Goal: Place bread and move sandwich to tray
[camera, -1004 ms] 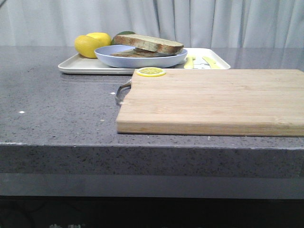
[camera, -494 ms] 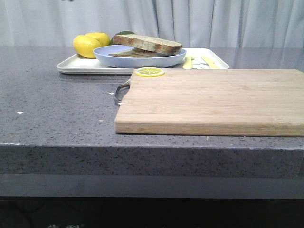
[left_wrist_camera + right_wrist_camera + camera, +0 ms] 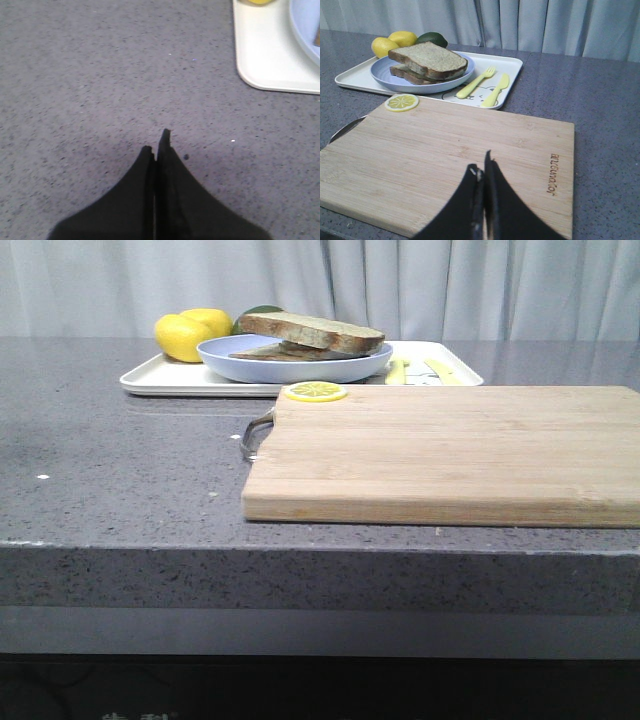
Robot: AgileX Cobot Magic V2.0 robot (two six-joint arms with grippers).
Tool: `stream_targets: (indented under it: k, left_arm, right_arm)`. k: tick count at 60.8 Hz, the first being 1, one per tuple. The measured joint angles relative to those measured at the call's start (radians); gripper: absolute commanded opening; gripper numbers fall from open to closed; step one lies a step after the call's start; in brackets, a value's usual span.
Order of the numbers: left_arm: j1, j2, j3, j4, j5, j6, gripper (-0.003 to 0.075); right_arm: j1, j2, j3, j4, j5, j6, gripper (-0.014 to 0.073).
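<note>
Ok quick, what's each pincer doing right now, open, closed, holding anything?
Left pincer: closed, holding nothing, over bare countertop.
Right pincer: closed, holding nothing, above the cutting board.

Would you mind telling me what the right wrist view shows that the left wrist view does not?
Only the right wrist view shows the sandwich, the cutting board, the lemon slice, the yellow fork and knife, and the right gripper, jaws closed. Only the left wrist view shows the left gripper, jaws closed over bare countertop. Both show the tray, the blue plate and a lemon.
</note>
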State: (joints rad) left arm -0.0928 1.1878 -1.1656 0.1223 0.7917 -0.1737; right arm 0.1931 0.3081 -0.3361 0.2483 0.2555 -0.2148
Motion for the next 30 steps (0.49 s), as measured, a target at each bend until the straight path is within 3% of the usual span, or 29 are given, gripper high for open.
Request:
stream_targets:
  k: [18,30]
  left_arm:
    - [0.041,-0.411,0.446,0.002,-0.379,0.000,-0.0020]
    - [0.041,-0.665,0.668,0.002,-0.503,0.000,-0.0020]
  right_arm:
    - [0.000,0.000,0.000,0.000,0.000,0.000,-0.0060]
    - [0.000,0.000,0.000,0.000,0.000,0.000,-0.0060]
